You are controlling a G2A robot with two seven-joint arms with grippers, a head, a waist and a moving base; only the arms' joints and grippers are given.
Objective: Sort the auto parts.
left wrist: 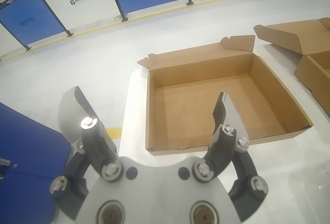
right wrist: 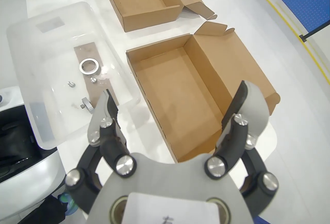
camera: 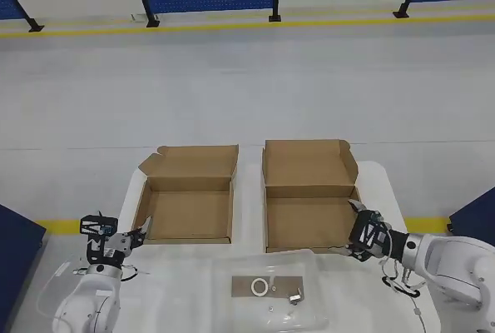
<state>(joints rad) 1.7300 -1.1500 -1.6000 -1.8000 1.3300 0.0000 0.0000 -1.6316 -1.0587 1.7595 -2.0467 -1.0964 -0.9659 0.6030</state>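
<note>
A clear plastic bin at the table's front holds a metal ring, a small metal bracket and tiny screws. In the right wrist view the ring and bracket lie on a brown strip on the bin floor. Two open cardboard boxes stand behind, the left box and the right box, both bare inside. My left gripper hangs open by the left box's front left corner. My right gripper is open at the right box's front right corner.
Each box has its lid flap folded back toward the table's far edge. A narrow strip of white table runs between the boxes. Blue panels stand beside the table at both sides.
</note>
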